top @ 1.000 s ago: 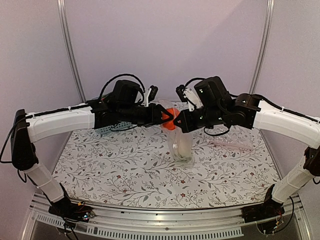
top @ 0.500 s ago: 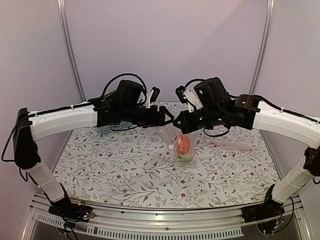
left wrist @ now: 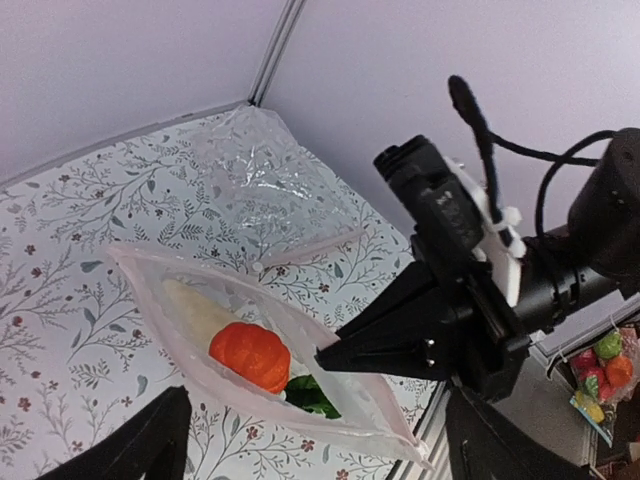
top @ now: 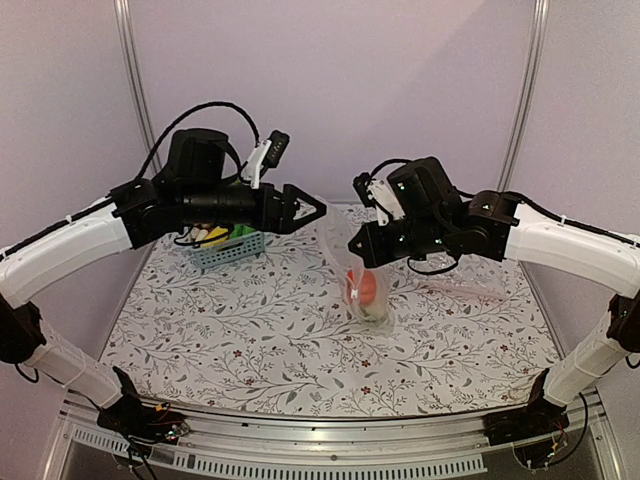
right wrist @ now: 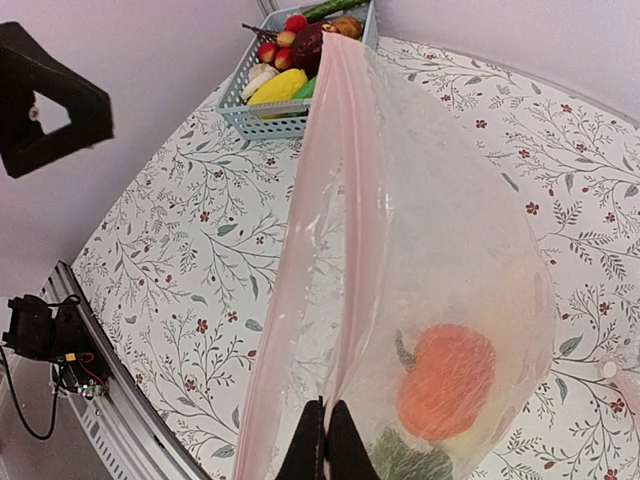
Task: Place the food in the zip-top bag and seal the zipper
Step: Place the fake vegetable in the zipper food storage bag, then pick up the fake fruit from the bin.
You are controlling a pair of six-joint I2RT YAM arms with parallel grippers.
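Holding the bag: right gripper [top: 354, 252], jaws clenched on the mouth edge of the zip-top bag [top: 352, 300]; the bag hangs from them just past the middle of the bench [top: 250, 340], toward twelve o'clock; whether its bottom touches the bench I cannot tell
Left gripper [top: 318, 210]: jaws released, nothing between them; in the air at nine o'clock of the bag, apart from it
Bag mouth: spread wide in the left wrist view; zipper [right wrist: 345, 150] a pinkish strip, unsealed
Inside the bag: orange piece [left wrist: 250, 355]; cream-white vegetable [left wrist: 192, 308] just beside it; dark green piece [left wrist: 312, 396] at the low end
Blue basket [top: 232, 254]: at ten o'clock of the bench; dark maroon piece [right wrist: 312, 46] lies in it among small red fruits [right wrist: 270, 50] and a yellow piece [right wrist: 275, 90]
Second clear bag [left wrist: 265, 170]: flat on the bench, at three o'clock of the held bag in the top view
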